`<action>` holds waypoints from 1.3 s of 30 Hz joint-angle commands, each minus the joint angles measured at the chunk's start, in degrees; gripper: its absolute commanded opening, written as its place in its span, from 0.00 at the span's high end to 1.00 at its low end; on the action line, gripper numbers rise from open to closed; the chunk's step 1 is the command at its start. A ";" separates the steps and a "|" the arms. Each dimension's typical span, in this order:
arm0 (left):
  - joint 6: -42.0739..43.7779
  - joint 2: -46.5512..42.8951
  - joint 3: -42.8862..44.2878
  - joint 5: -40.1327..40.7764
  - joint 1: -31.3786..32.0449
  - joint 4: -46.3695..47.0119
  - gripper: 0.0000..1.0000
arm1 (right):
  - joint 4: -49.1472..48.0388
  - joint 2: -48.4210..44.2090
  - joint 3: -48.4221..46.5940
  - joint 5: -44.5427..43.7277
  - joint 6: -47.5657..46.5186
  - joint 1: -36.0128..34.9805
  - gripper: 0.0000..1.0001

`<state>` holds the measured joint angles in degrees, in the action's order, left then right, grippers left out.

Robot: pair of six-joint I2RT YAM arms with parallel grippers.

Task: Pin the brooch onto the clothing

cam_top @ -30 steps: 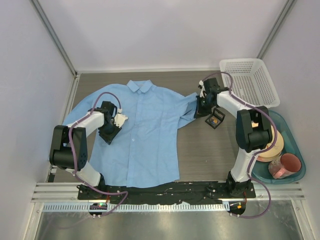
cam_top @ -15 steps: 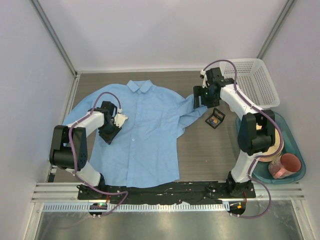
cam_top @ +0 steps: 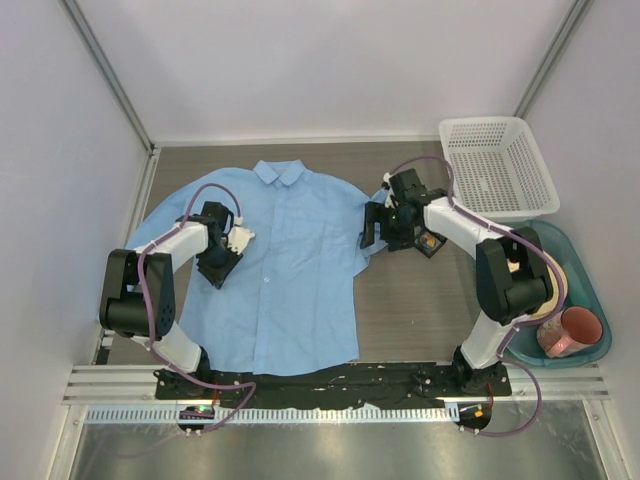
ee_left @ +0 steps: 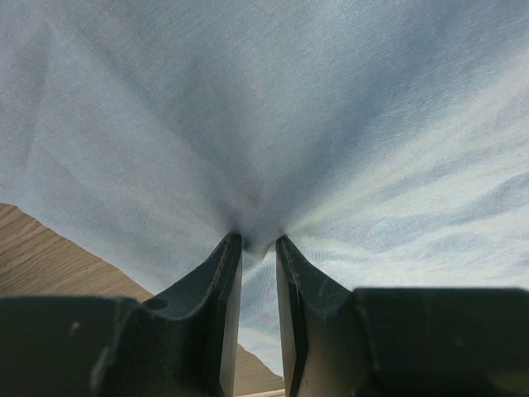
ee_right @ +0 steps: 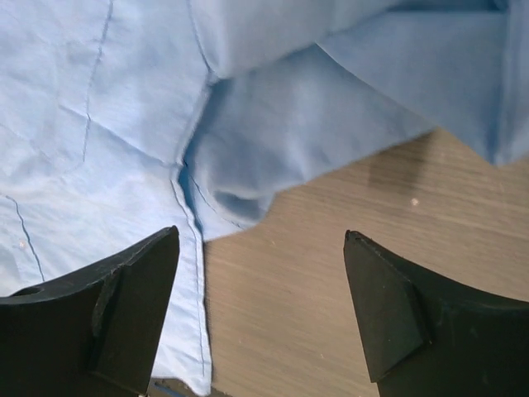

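Note:
The clothing (cam_top: 290,270), a light blue shirt, lies flat on the table with its collar at the far end. My left gripper (cam_top: 217,270) is at the shirt's left chest, shut on a pinched fold of the fabric (ee_left: 256,236). My right gripper (cam_top: 370,228) hangs wide open and empty over the edge of the shirt's right sleeve (ee_right: 281,141) and the bare wood beside it; in the right wrist view the gripper (ee_right: 260,236) has nothing between its jaws. A speck of the orange-gold brooch (cam_top: 430,241) shows in a small black case (cam_top: 434,246), mostly hidden by my right arm.
A white mesh basket (cam_top: 497,165) stands at the back right. A teal tub (cam_top: 592,290) on the right holds a pink mug (cam_top: 572,331) and a plate. Walls and a metal frame close in the table.
My right gripper has opened and swung left, from beside the black case to over the shirt's right sleeve. The left gripper keeps its pinch and has not moved.

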<state>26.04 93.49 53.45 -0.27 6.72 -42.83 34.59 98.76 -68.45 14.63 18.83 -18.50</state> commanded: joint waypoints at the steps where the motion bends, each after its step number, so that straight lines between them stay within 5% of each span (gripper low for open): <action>1: -0.47 1.69 -0.54 -1.92 -0.39 2.13 0.73 | -8.30 2.57 -0.37 -4.16 4.02 -2.50 0.14; 7: -0.64 2.04 -0.02 -2.27 -0.39 2.22 0.73 | -8.14 8.10 -1.60 -9.62 4.11 -4.70 0.15; 10: -0.64 2.22 0.34 -2.19 -0.39 2.14 0.73 | -6.64 8.82 -1.34 -12.34 2.79 -4.27 0.26; 13: -0.82 2.31 0.34 -2.19 -0.39 2.31 0.73 | -4.36 7.68 -1.08 -12.61 0.52 -3.04 0.56; 14: -0.73 2.31 0.25 -2.19 -0.39 2.31 0.73 | -3.14 6.89 -1.51 -12.61 -0.10 -1.73 0.79; 16: -0.64 2.22 -0.01 -2.19 -0.39 2.31 0.73 | 1.61 6.01 -3.79 -12.61 -3.09 -0.23 0.99; 32: -0.90 1.96 -0.54 -2.63 -0.39 2.93 0.73 | 11.55 -4.72 -28.05 -23.69 -28.22 5.93 0.99; 39: -1.17 1.17 -0.81 -3.42 -0.39 2.49 0.73 | 7.35 -8.14 -32.98 -11.13 -35.41 1.99 0.99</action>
<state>25.69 93.89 53.87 -0.54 6.61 -43.11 44.97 94.89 -98.87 -4.60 -9.37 -13.08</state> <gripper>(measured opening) 0.270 0.016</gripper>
